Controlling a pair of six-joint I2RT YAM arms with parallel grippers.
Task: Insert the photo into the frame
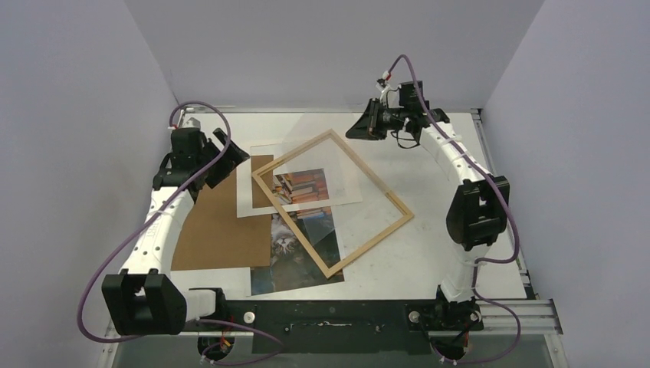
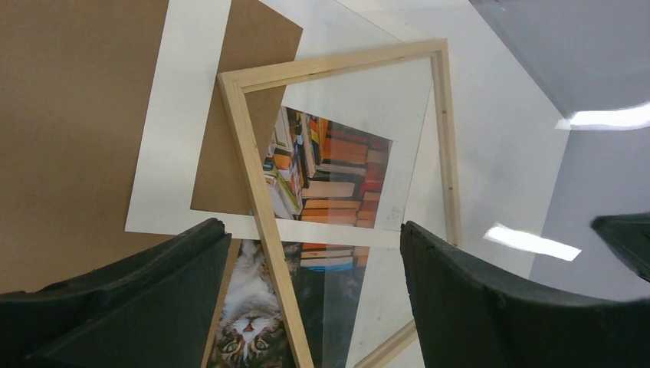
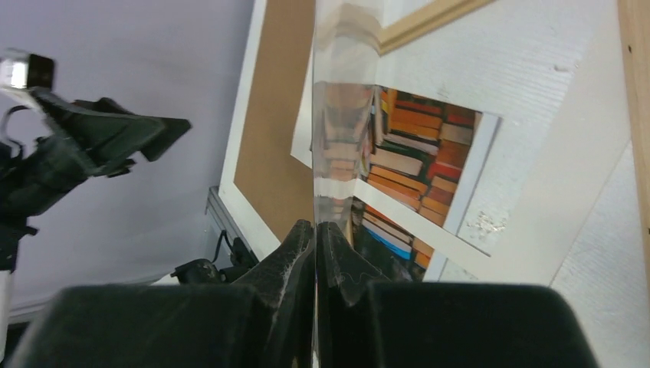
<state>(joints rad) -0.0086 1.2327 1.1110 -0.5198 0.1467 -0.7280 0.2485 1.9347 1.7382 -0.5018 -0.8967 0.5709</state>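
The photo [image 1: 295, 249] lies face up near the table's front, a tabby cat on stacked books; its far part sits under the white mat [image 1: 245, 195]. The light-wood frame [image 1: 372, 174] lies skewed across both. In the left wrist view the frame's rail [image 2: 257, 192] crosses the cat print [image 2: 249, 314]. My left gripper [image 1: 230, 157] hangs open over the mat's left side, nothing between its fingers [image 2: 313, 230]. My right gripper [image 1: 366, 125] is at the far side, shut [image 3: 316, 226] on the edge of a clear pane [image 3: 341, 115] that slants down over the frame.
A brown backing board [image 1: 218, 230] lies at the left under the mat and beside the photo. Grey walls close in the table on three sides. The table's metal rail [image 1: 521, 307] runs along the front right.
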